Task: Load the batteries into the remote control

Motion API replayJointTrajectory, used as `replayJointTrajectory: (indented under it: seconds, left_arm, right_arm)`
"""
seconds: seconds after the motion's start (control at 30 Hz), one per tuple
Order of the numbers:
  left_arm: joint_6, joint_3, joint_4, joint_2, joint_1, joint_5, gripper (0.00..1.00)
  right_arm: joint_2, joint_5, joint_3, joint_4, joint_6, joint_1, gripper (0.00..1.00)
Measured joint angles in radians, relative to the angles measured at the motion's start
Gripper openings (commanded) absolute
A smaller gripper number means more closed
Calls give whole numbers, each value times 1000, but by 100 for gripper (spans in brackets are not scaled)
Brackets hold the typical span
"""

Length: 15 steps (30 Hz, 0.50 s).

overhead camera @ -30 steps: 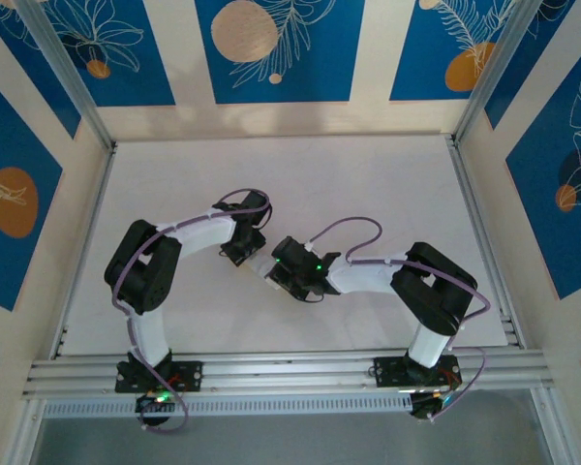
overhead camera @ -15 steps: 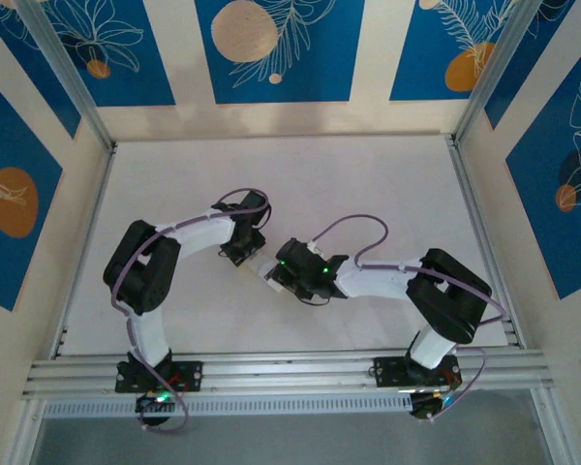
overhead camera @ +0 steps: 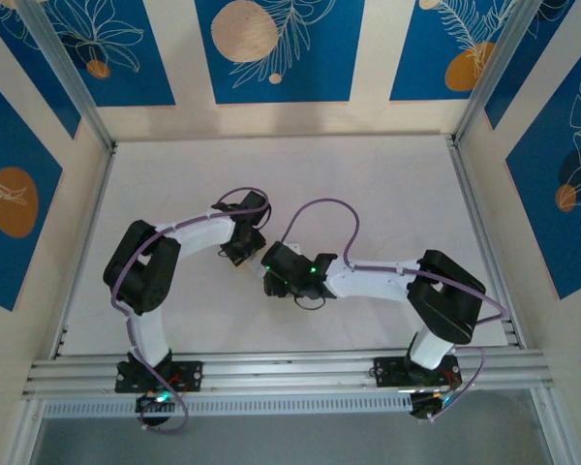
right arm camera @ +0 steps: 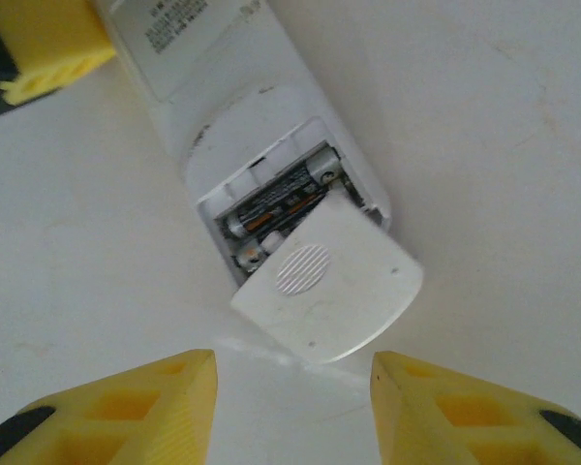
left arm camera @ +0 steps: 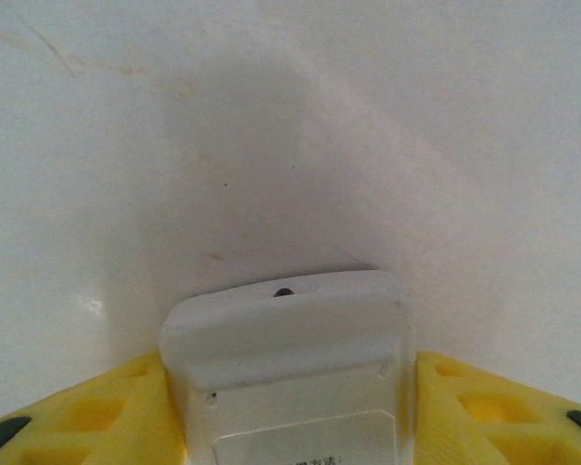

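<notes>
The white remote control [left arm camera: 286,329] lies back-up on the table, and my left gripper [left arm camera: 290,387] is shut on its sides near one end. In the right wrist view the remote control [right arm camera: 261,107] has its battery bay uncovered, with two dark batteries [right arm camera: 281,199] lying side by side inside. The loose white cover [right arm camera: 334,286] sits skewed over the bay's near end. My right gripper [right arm camera: 292,373] is open just short of the cover, with nothing between its fingers. From above, the left gripper [overhead camera: 242,250] and right gripper [overhead camera: 274,276] are close together.
One yellow finger of the left gripper [right arm camera: 44,44] shows beside the remote in the right wrist view. The white table [overhead camera: 368,194] is bare around both arms, walled by blue-patterned panels, with a metal rail [overhead camera: 290,368] along the near edge.
My right gripper has moved left toward the left gripper, over the remote's end, and its jaws have opened a little wider. The left arm has not moved.
</notes>
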<state>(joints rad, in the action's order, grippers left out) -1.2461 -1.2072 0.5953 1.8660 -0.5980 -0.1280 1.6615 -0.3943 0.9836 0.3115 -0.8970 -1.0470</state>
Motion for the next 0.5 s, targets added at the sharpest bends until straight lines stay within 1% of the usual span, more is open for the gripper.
replayJointTrajectory:
  seconds: [0.23,0.27,0.33,0.37,0.5]
  left_arm:
    - [6,-2,4,2,-15,-26,52]
    - [6,-2,4,2,-16,-28,54]
    - [3,-2,4,2,-18,-30,62]
    - [0,-2,6,3,-19,-30,65]
    - [-1,-2,19,3,-23,-30,70]
  right_arm:
    - [37,2,10,21,18,8,47]
    - [39,2,10,20,22,8,47]
    - [50,1,14,19,38,8,47]
    - [56,0,18,19,48,8,47]
    - [81,0,35,19,88,8,47]
